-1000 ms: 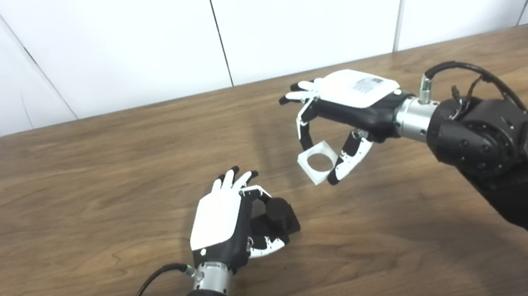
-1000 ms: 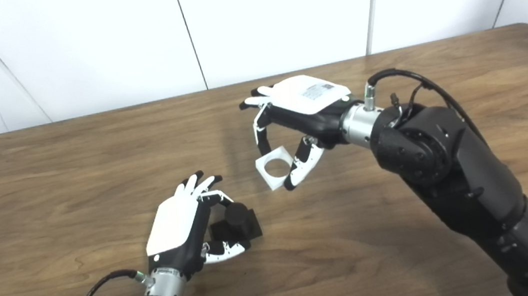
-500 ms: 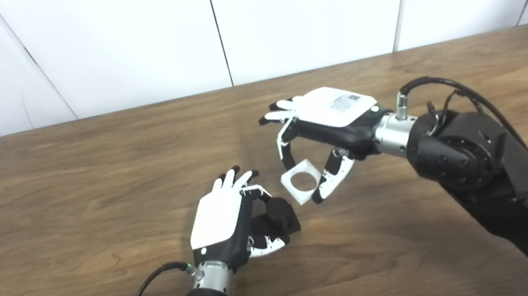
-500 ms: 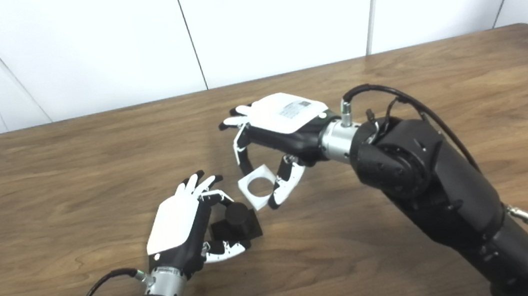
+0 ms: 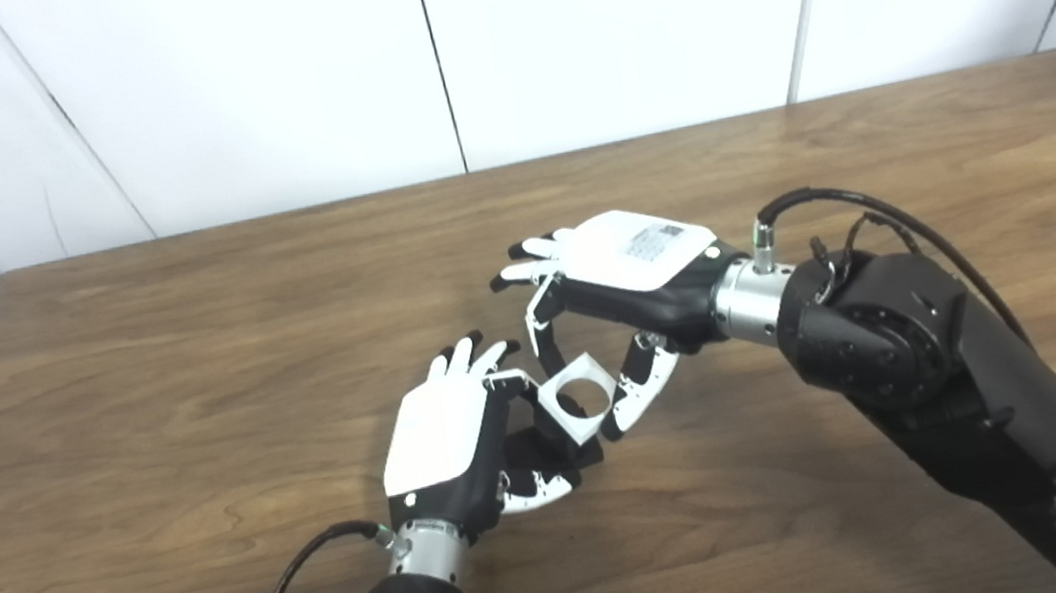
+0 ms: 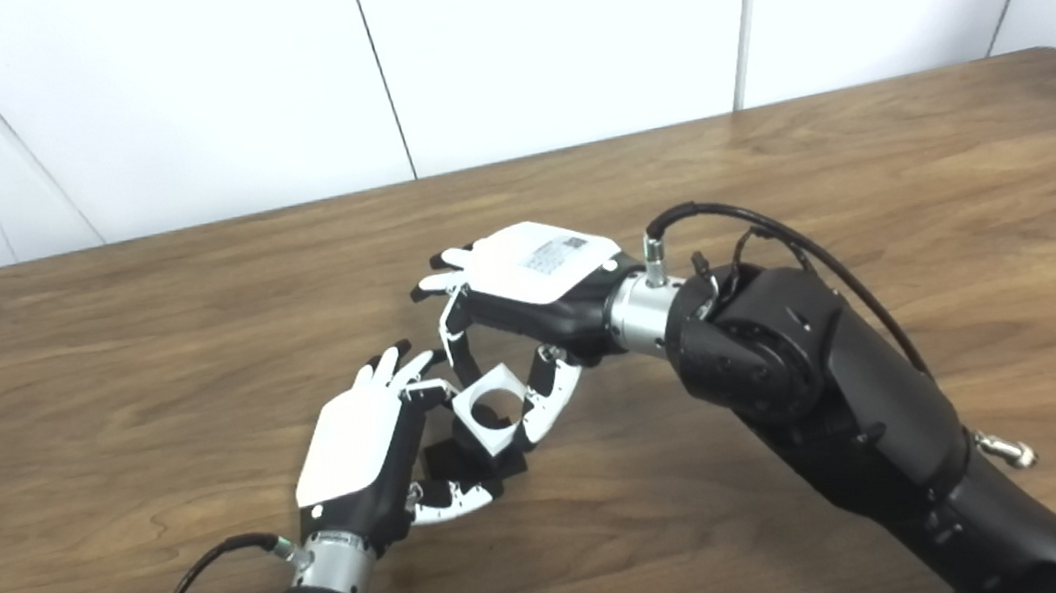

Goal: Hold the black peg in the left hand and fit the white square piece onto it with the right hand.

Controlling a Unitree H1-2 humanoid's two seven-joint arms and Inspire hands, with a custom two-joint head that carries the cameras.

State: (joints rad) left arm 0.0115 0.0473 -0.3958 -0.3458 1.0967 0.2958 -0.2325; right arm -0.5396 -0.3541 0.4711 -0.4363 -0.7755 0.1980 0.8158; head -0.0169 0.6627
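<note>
Left hand [image 5: 450,437]: low over the tabletop [image 5: 146,384], fingers curled around the black peg [image 5: 547,447] with its square base, steadying it as a fixed target.
Black peg: mostly covered by the white piece; whether its round post points straight up cannot be told.
Right hand [image 5: 632,279]: at 2 o'clock from the left hand, palm down, fingers pinching the white square piece [image 5: 579,398] by opposite edges, which leaves its round hole clear.
White square piece: right over the peg, tilted; seating not yet evident.
In the way: the left hand's fingertips [image 5: 498,379] crowd the piece's 9 o'clock edge.
Around: bare wood, white wall panels [image 5: 556,31] at 12 o'clock.
</note>
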